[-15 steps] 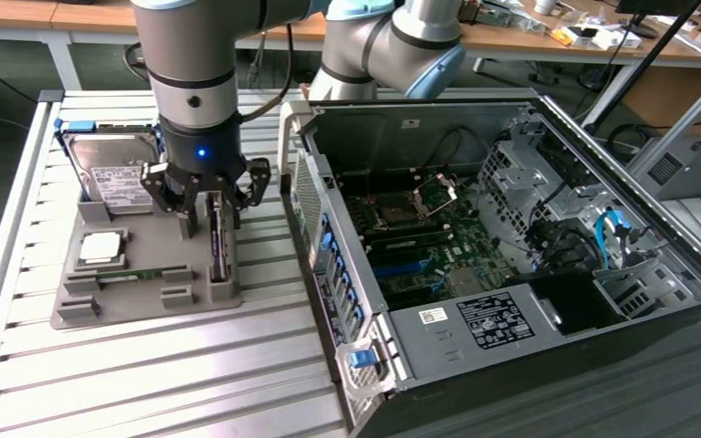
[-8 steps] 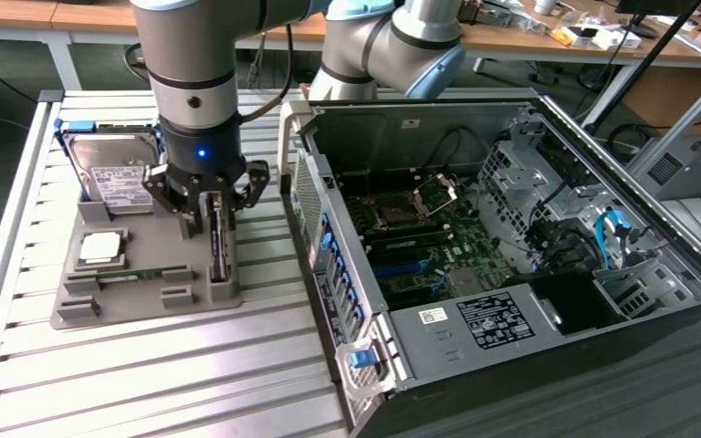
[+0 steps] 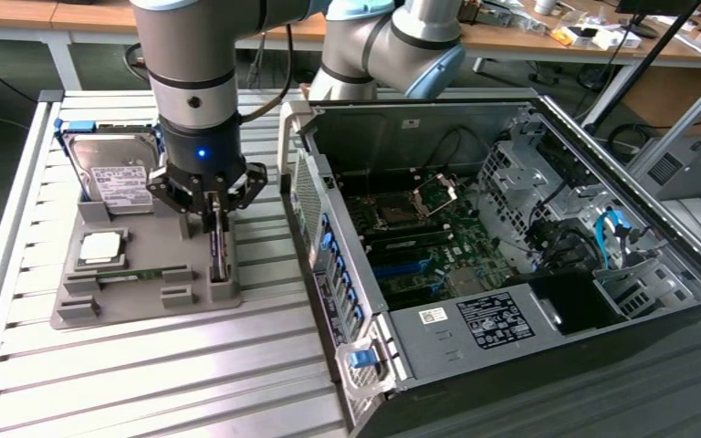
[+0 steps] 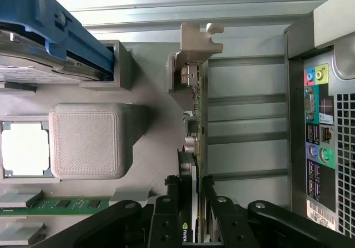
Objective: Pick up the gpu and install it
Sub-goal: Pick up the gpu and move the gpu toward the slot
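The gpu (image 4: pixel 197 115) stands on edge in the grey holder (image 3: pixel 143 306) on the tabletop (image 3: pixel 204 365) — directly under the fingers (image 4: pixel 169 201), long axis running between them; they seem pinched on its faces.

This is looking like a robotics lab: a robot arm (image 3: pixel 193 91) is hanging over a slatted aluminium table (image 3: pixel 143 383), an opened computer tower (image 3: pixel 448 333) is lying at three o'clock, and cluttered wooden benches (image 3: pixel 515 38) (cables, small parts) are running along twelve o'clock
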Motion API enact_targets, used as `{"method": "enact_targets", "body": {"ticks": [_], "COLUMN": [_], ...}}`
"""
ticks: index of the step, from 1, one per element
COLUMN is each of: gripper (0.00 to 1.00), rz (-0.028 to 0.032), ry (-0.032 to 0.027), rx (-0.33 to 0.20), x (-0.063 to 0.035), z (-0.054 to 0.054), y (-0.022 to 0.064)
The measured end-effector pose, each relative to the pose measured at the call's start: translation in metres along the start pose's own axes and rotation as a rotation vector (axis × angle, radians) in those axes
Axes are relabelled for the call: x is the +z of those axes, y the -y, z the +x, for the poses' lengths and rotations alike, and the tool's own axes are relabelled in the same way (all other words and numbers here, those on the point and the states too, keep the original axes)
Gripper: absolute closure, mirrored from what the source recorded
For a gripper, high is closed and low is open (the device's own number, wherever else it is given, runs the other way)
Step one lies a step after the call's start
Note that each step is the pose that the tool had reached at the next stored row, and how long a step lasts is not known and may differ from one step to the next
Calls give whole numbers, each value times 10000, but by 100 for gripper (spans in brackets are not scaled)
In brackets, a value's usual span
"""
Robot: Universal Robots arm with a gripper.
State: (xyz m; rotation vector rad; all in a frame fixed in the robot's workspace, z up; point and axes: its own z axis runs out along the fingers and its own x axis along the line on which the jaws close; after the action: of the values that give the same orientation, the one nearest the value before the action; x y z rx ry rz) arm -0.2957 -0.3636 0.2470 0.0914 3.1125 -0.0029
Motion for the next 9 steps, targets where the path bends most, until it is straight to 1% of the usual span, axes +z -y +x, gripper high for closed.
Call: {"method": "enact_targets", "body": {"ticks": [9], "gripper": [73], "rz": [1], "ry": [-1], "rx": [0], "x": [-12], "z": [0], "y": [0]}}
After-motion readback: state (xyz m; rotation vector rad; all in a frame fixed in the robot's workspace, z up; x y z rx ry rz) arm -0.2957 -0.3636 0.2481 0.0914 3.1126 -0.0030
